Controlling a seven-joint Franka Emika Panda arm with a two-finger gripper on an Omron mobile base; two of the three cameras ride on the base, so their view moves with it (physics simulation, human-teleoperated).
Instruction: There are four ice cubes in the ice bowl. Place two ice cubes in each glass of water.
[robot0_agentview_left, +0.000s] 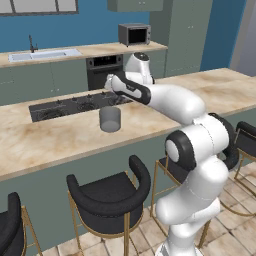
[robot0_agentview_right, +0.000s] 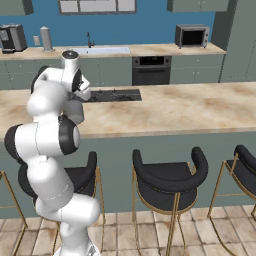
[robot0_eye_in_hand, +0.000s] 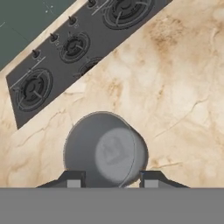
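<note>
A short grey glass (robot0_eye_in_hand: 105, 151) stands on the marble counter right below my gripper (robot0_eye_in_hand: 112, 179), just in front of the cooktop. A faint pale squarish shape shows inside it; whether that is an ice cube I cannot tell. The fingertips (robot0_eye_in_hand: 72, 179) sit far apart with nothing held between them, so the gripper is open. In the left base view the same glass (robot0_agentview_left: 110, 119) stands under the hand, and the gripper (robot0_agentview_left: 113, 97) hangs a little above it. From the right, my arm half hides the glass (robot0_agentview_right: 75, 112). The ice bowl and the other glass are out of view.
A black cooktop (robot0_agentview_left: 70, 106) is set into the counter just behind the glass. Dark stools (robot0_agentview_left: 107, 192) line the counter's near side. On the back counter are a sink (robot0_agentview_left: 42, 54), a microwave (robot0_agentview_left: 134, 34) and a tall pale canister (robot0_agentview_right: 46, 38).
</note>
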